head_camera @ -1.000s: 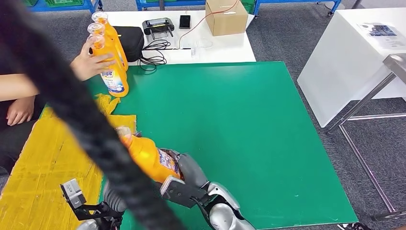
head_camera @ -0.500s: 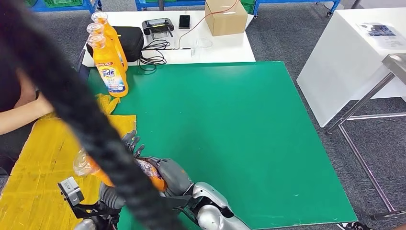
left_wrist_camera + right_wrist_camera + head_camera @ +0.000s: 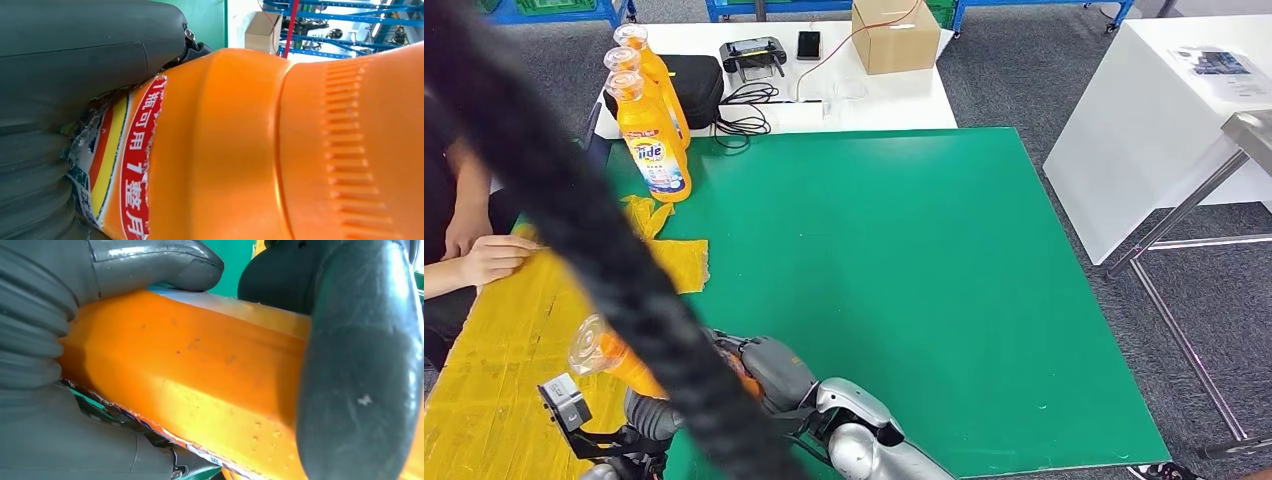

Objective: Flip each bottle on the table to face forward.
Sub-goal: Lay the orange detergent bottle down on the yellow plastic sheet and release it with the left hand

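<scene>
From the head view, the right hand (image 3: 769,368) was wrapped round the body of an orange bottle (image 3: 609,352) held low over the near left corner of the green table (image 3: 904,280), its clear cap end tipped out over the yellow sheet (image 3: 494,340). A thick black cable (image 3: 574,220) crossed the view and hid much of the grasp. Three more bottles (image 3: 649,140) stood upright at the far left corner, the front one showing its label. A person's hand (image 3: 494,255) rested on the yellow sheet, near the tilted bottle; a swing of that bottle could have struck it.

In the left wrist view, the left hand (image 3: 75,65) pressed against the labelled side of the bottle, its thumb lying over the torn label (image 3: 125,165). That loose paper looked like poor purchase; the bottle might have slid during the turn.

In the right wrist view, the right hand's fingers (image 3: 350,365) and thumb clamped the smooth orange wall. With both hands on it, a mistimed release could have dropped it off the table edge.
</scene>
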`<state>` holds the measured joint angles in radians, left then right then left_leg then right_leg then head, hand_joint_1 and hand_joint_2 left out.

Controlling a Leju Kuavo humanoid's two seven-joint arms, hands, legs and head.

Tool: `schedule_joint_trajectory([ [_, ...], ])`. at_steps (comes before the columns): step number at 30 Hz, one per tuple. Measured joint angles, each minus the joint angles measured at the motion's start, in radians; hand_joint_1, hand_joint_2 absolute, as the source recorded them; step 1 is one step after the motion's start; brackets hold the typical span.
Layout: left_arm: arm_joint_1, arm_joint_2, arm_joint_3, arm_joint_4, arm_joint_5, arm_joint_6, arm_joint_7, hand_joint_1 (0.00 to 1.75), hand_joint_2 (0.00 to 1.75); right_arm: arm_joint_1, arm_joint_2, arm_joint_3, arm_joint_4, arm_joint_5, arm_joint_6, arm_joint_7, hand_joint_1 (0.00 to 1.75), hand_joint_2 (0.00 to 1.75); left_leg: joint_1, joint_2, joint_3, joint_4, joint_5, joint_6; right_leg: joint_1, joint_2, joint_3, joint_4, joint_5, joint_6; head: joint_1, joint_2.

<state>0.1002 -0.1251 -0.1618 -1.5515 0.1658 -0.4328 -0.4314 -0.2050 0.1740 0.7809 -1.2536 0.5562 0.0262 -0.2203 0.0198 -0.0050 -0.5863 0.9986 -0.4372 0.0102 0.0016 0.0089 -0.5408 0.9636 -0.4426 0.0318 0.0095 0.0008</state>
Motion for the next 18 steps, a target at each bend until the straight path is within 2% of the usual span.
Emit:
schedule_joint_trajectory([
  [12, 0.002, 0.000, 0.003, 0.003, 0.000, -0.002, -0.001, 1.75, 1.75, 0.000, 0.000, 0.005, 0.009, 0.001, -0.005, 0.000, 1.75, 1.75, 0.000, 0.000, 0.000, 0.000, 0.000, 0.000, 0.000, 0.000, 0.000, 0.000, 0.000, 0.000, 0.000, 0.000],
  [13, 0.002, 0.000, 0.003, 0.003, -0.001, -0.003, -0.003, 1.75, 1.75, 0.000, 0.000, 0.005, 0.009, 0.002, -0.008, 0.000, 1.67, 1.75, 0.000, 0.000, 0.000, 0.000, 0.000, 0.000, 0.000, 0.000, 0.000, 0.000, 0.000, 0.000, 0.000, 0.000],
  [16, 0.002, 0.000, 0.004, 0.002, -0.025, 0.004, -0.021, 1.75, 1.75, 0.009, 0.000, 0.005, 0.008, 0.017, -0.028, -0.001, 0.36, 1.75, 0.000, 0.000, 0.000, 0.000, 0.000, 0.000, 0.000, 0.000, 0.000, 0.000, 0.000, 0.000, 0.000, 0.000],
  [17, 0.004, 0.000, 0.004, -0.001, -0.049, 0.015, -0.033, 1.75, 1.75, 0.016, -0.001, 0.005, 0.005, 0.028, -0.038, -0.001, 0.00, 1.75, 0.000, 0.000, 0.000, 0.000, 0.000, 0.000, 0.000, 0.000, 0.000, 0.000, 0.000, 0.000, 0.000, 0.000],
  [18, 0.005, 0.000, 0.003, -0.007, -0.086, 0.034, -0.049, 1.75, 1.75, 0.025, -0.002, 0.005, 0.000, 0.042, -0.049, 0.002, 0.00, 1.75, 0.000, 0.000, 0.000, 0.000, 0.000, 0.000, 0.000, 0.000, 0.000, 0.000, 0.000, 0.000, 0.000, 0.000],
])
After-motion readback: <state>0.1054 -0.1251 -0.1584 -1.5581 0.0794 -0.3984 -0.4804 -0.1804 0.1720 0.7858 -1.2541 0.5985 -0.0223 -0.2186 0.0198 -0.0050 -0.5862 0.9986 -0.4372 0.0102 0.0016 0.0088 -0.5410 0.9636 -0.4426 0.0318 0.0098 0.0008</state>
